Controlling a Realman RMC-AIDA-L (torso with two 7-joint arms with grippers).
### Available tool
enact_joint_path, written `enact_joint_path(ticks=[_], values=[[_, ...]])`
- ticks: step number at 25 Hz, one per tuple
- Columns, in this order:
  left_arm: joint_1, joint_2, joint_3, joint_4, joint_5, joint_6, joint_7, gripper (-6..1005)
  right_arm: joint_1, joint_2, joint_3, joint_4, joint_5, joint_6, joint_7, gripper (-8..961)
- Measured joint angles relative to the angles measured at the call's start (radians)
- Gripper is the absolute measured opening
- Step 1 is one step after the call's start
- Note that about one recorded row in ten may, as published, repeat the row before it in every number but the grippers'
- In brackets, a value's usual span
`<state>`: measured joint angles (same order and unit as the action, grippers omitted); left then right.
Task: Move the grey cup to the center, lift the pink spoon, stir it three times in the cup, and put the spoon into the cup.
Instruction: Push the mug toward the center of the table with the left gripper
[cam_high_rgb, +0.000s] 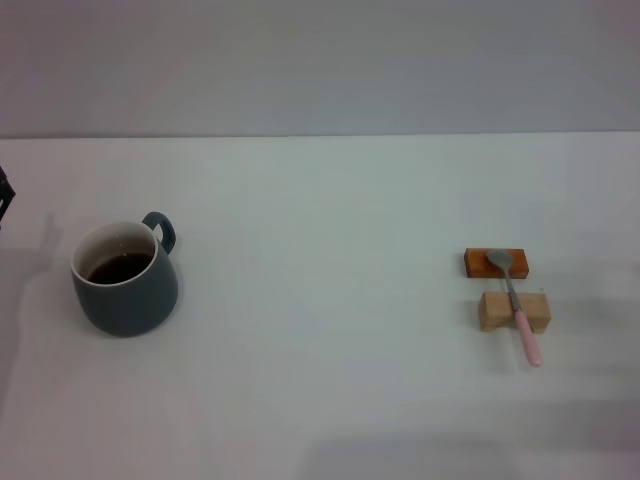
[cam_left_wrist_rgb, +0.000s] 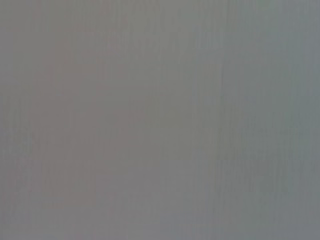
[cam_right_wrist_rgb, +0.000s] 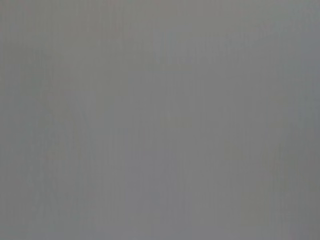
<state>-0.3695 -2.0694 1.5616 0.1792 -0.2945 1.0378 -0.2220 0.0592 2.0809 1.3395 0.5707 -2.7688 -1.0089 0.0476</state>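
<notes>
White table (cam_high_rgb: 320, 200), nothing done yet: cup (cam_high_rgb: 124, 278) sits far left, spoon (cam_high_rgb: 516, 300) rests across 2 blocks (cam_high_rgb: 495, 263) far right. Neither gripper visible, so their grip can't be told.

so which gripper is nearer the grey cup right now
Left, as far as the pictures tell. A dark sliver of the left arm shows at the head view's left edge, just beyond the grey cup. The right gripper is out of view, and the cup sits far from that side.
</notes>
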Motion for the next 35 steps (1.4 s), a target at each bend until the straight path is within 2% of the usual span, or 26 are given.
enact_joint_path(ticks=[20, 35], values=[[0.006, -0.005, 0.062, -0.011, 0.0, -0.046, -0.048, 862, 0.0, -0.004, 0.0, 0.012, -0.006, -0.002, 0.0, 820], [0.006, -0.004, 0.063, -0.011, -0.001, -0.046, -0.054, 861, 0.004, -0.004, 0.0, 0.016, -0.006, -0.002, 0.0, 820]])
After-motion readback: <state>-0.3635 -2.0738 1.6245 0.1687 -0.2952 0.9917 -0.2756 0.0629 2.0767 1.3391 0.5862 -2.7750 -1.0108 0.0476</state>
